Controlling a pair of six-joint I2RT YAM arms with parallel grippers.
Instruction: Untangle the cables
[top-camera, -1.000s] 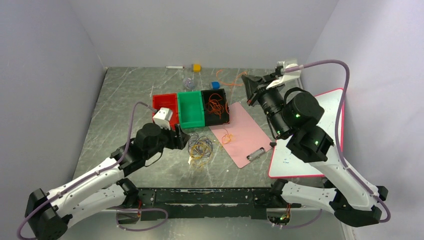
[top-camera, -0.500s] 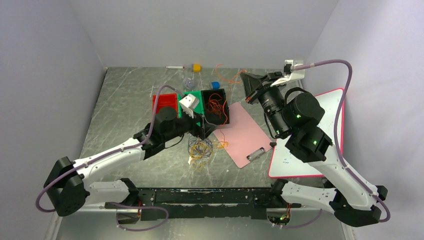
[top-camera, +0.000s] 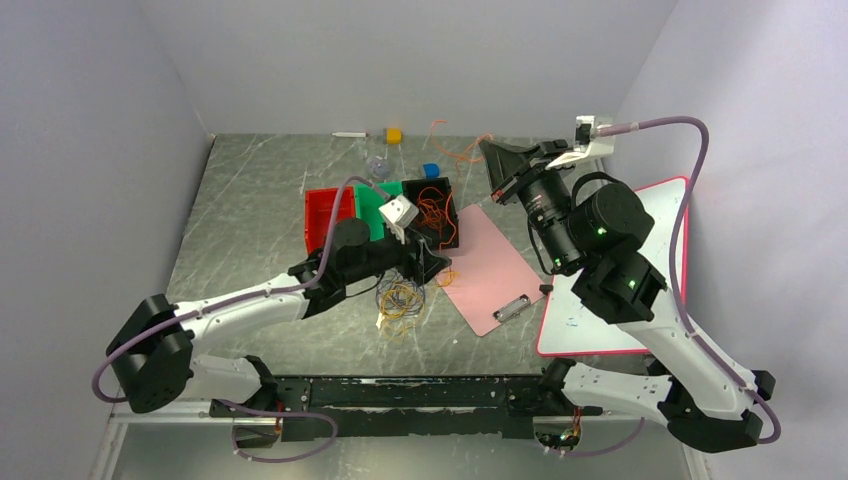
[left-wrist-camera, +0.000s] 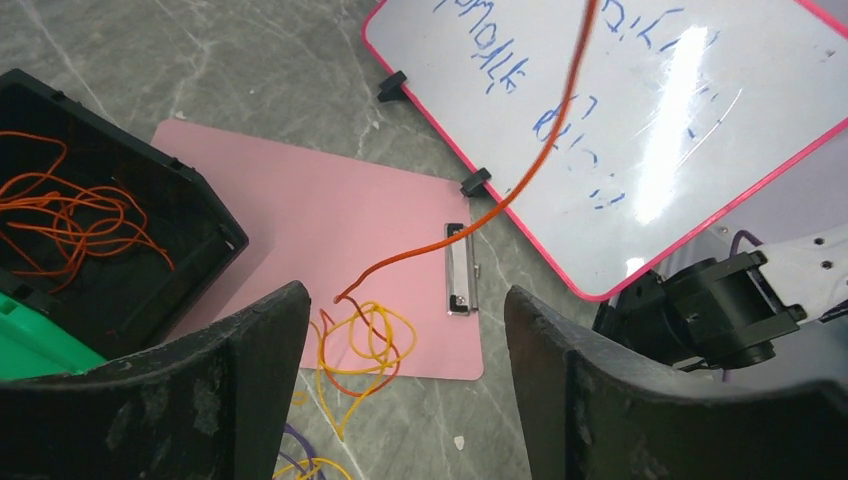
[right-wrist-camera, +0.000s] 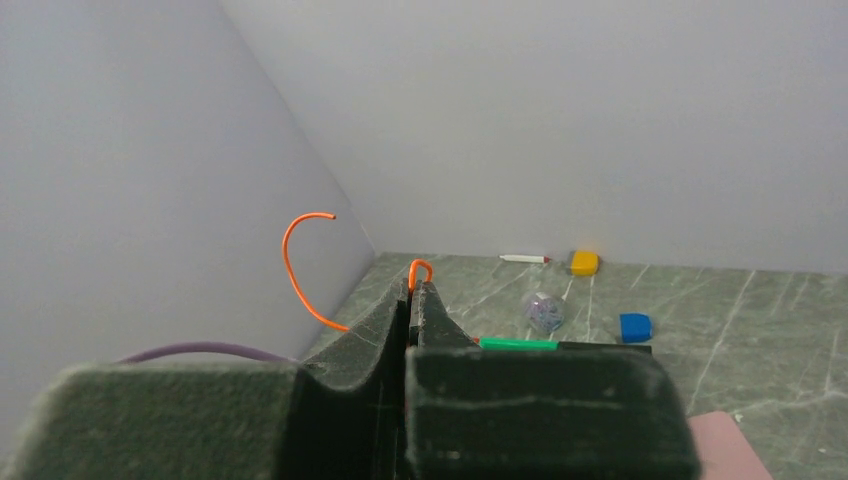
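Note:
The main tangle of cables (top-camera: 400, 297), yellow, orange and dark purple loops, lies on the table in front of the bins. A smaller yellow-and-orange knot (left-wrist-camera: 365, 345) rests on the left edge of the pink clipboard (left-wrist-camera: 330, 230). My left gripper (top-camera: 425, 262) (left-wrist-camera: 405, 390) hovers open just above that knot, holding nothing. My right gripper (top-camera: 495, 160) (right-wrist-camera: 412, 290) is raised high at the back, shut on one orange cable (right-wrist-camera: 420, 268). That cable's free end arcs left (right-wrist-camera: 295, 260), and its other part hangs down (left-wrist-camera: 520, 185) to the knot.
Red bin (top-camera: 325, 210), green bin (top-camera: 375, 205) and black bin (top-camera: 445, 195) stand side by side; the black one holds orange cables (left-wrist-camera: 70, 215). A pink-framed whiteboard (left-wrist-camera: 640, 130) lies right. Marker (right-wrist-camera: 525, 258), yellow block (right-wrist-camera: 584, 262), blue block (right-wrist-camera: 634, 327) and clip bag (right-wrist-camera: 543, 310) sit at the back.
My left arm has swung right from beside the red bin to over the clipboard's left edge. My right gripper has risen slightly with the orange cable in it.

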